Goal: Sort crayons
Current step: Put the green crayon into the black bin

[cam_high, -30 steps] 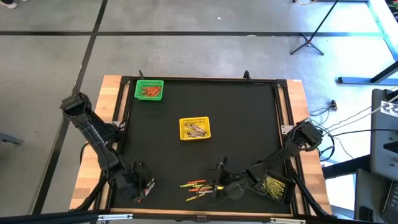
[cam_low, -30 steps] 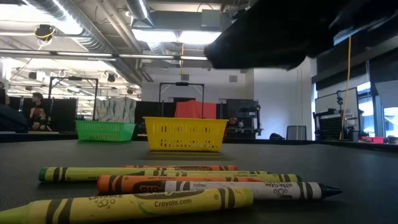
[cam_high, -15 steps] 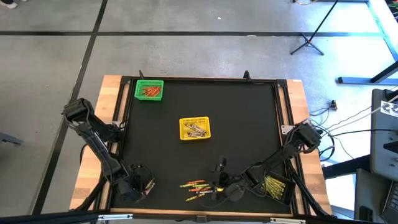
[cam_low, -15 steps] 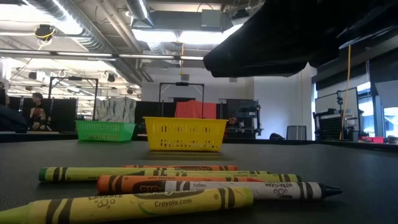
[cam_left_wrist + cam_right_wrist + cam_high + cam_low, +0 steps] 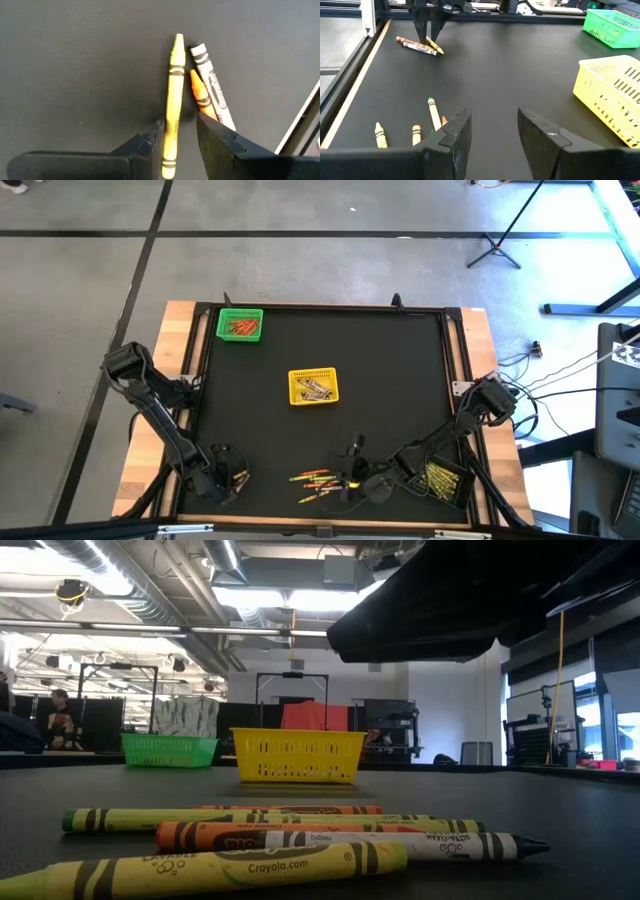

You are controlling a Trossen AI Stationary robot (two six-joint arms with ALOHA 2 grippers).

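Fig.: crayons are light, stiff, waxy, brittle, w/ paper sleeves; judged best pinched mid-sleeve, across the width. Left gripper (image 5: pixel 179 131), at the table's near-left corner, stands open astride a yellow crayon (image 5: pixel 173 95), touching or not unclear; orange crayon (image 5: pixel 201 94) just beside. Right gripper (image 5: pixel 492 131), open, empty, over the near-centre pile (image 5: pixel 318 481).
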